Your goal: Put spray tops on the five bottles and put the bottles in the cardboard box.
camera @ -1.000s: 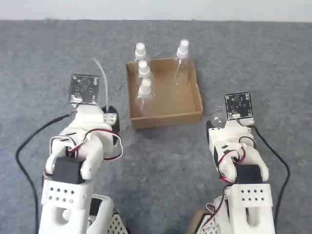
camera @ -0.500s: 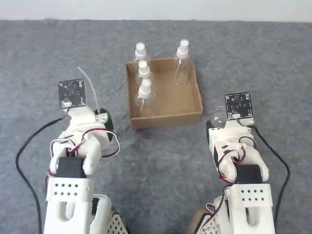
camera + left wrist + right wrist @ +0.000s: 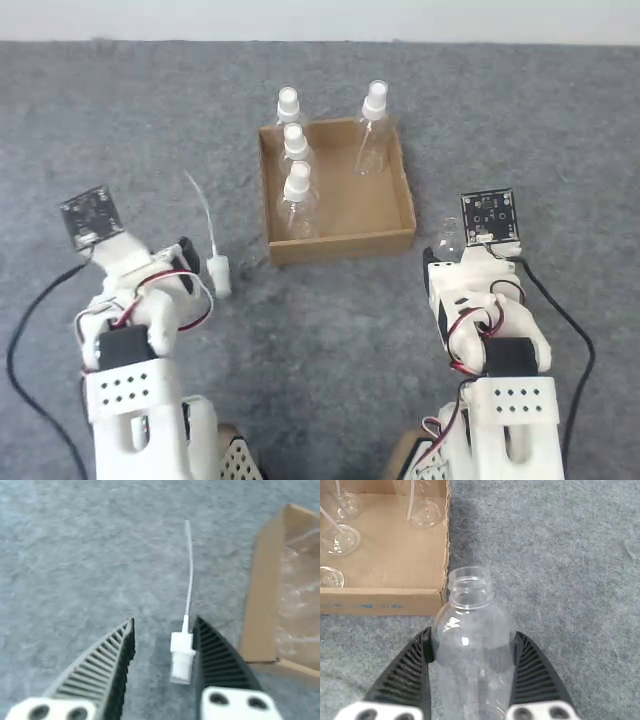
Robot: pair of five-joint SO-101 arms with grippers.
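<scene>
A white spray top [image 3: 219, 272] with a long thin tube lies on the grey carpet, left of the cardboard box [image 3: 340, 245]. My left gripper [image 3: 200, 262] is low beside it. In the left wrist view the gripper [image 3: 164, 622] is open, and the spray top [image 3: 181, 657] lies between the fingers, close to one of them. My right gripper [image 3: 472, 637] is shut on a clear uncapped bottle [image 3: 471, 630], held upright just off the box's front right corner [image 3: 449, 238]. Several capped bottles [image 3: 298, 190] stand in the box.
The box's front right corner is close beside the held bottle, and its side wall [image 3: 260, 605] stands beside the spray top. Bare carpet [image 3: 340, 330] stretches between the two arms and left of the left arm.
The left arm has swung left and down. The spray top, held up with its tube raised a second ago, now lies on the carpet between open fingers. The right arm has not moved.
</scene>
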